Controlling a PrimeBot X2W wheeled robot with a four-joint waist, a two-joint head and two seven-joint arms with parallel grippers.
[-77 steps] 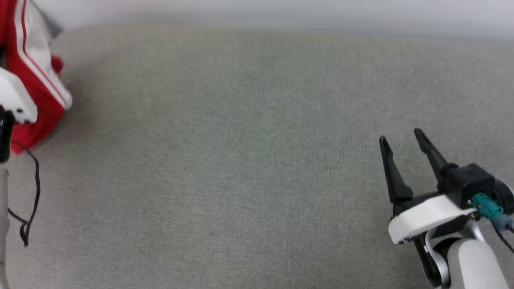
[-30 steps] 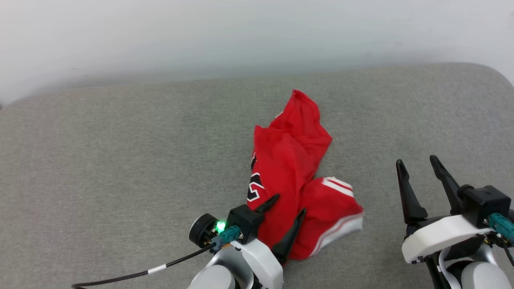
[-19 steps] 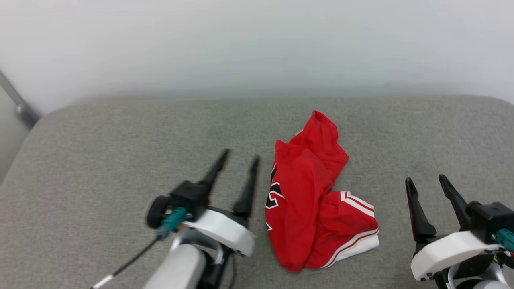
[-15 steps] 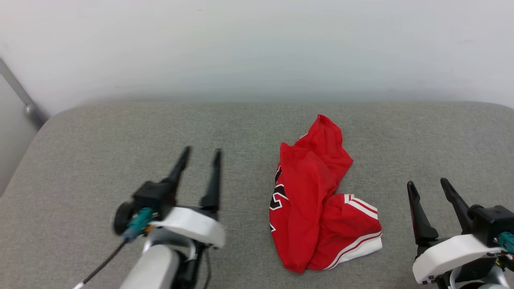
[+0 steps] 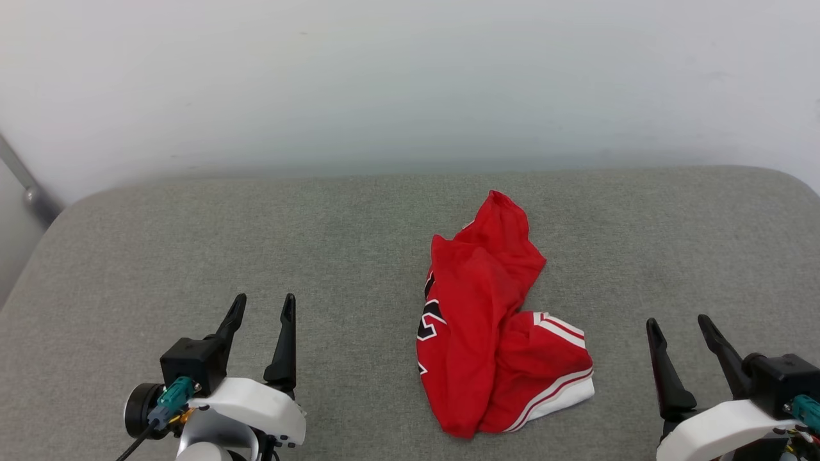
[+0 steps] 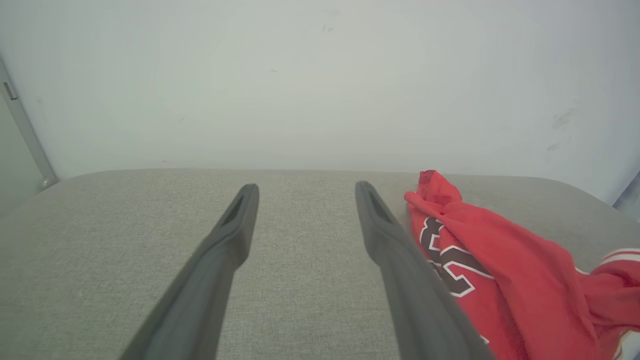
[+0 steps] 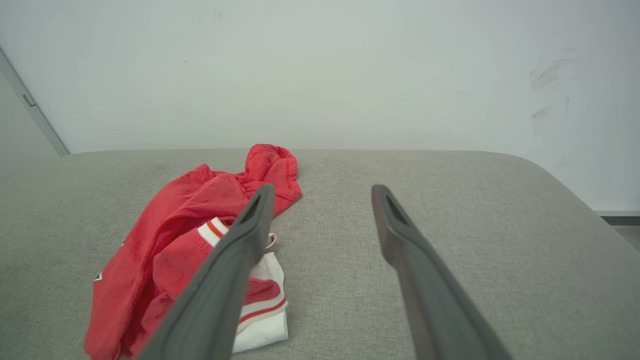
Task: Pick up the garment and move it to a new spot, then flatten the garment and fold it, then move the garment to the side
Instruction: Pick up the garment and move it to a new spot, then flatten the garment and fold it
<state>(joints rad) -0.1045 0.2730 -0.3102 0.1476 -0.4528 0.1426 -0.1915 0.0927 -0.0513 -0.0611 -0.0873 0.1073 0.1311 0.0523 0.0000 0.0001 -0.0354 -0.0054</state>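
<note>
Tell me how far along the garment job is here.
Done: the garment has been carried over and released on the grey cushion, crumpled. In hand: nothing; left gripper and right gripper stand open either side, clear of it. Left: flattening, folding, moving it aside.

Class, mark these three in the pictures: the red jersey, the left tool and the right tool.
red jersey [image 5: 477, 301]: head view, on the crumpled red body.
left tool [image 5: 265, 299]: head view, midway between its fingertips.
right tool [image 5: 678, 320]: head view, midway between its fingertips.
</note>
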